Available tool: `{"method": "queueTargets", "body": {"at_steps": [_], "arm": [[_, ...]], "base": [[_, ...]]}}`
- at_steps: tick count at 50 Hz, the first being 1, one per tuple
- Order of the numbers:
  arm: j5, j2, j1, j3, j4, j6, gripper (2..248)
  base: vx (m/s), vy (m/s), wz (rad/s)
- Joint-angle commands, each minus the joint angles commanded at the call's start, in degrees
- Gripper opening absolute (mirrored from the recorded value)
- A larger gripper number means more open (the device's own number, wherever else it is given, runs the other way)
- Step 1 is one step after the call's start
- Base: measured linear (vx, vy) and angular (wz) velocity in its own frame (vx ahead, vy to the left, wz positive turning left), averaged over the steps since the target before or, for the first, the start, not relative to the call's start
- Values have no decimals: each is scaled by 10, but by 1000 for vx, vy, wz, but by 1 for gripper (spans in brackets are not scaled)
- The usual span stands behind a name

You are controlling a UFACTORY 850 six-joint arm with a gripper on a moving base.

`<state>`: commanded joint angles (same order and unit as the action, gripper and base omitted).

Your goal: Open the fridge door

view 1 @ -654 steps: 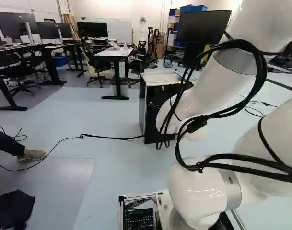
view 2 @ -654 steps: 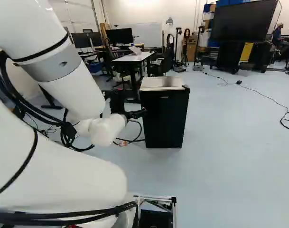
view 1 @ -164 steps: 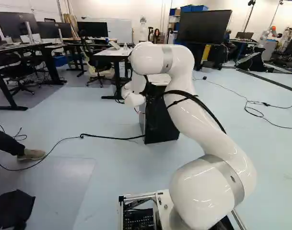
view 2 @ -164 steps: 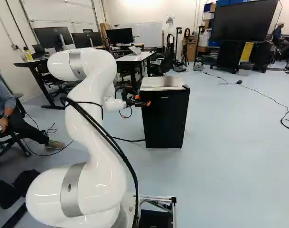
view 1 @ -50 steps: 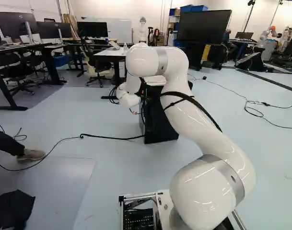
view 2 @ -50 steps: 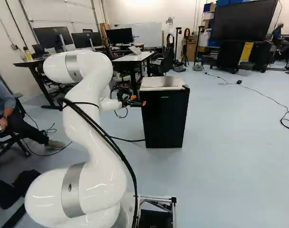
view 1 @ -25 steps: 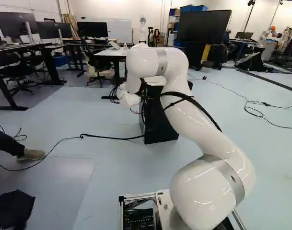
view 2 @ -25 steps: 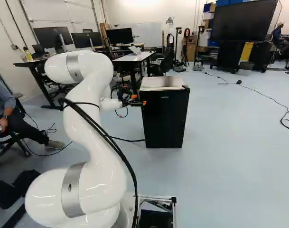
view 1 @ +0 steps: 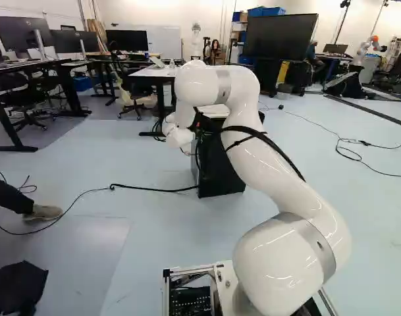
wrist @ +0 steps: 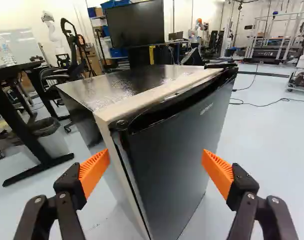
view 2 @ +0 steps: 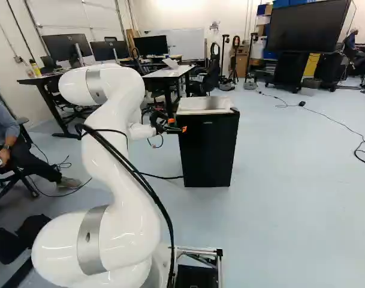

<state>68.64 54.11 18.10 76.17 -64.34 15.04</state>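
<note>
My gripper (view 2: 173,128) is beside the upper left front corner of the small black fridge (view 2: 210,153) in the right base view. In the left base view the arm hides part of the fridge (view 1: 220,171). In the wrist view the gripper (wrist: 155,172) stands open, its orange pads (wrist: 95,172) wide apart, with no grip on anything. Ahead of and between the fingers, the fridge's vertical front edge and dark door (wrist: 174,155) show. The door is closed against the light-edged body, with a thin dark seam along its side. A recess runs along the door's top edge.
A desk (view 2: 170,72) and office chairs stand behind the fridge. Black cable (view 1: 147,189) lies on the floor by its foot. Another robot (view 1: 368,49) is far back. A seated person with a controller is at the left of the right base view.
Over the longer span the arm has folded back and come round to the fridge's corner. In the last second the gripper has shifted slightly toward the fridge. The base and door have not moved.
</note>
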Motion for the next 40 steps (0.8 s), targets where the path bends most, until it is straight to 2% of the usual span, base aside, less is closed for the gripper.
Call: {"method": "queueTargets", "body": {"at_steps": [40], "arm": [[9, 8, -12, 14, -14, 0, 247]], "base": [[0, 0, 0]]}}
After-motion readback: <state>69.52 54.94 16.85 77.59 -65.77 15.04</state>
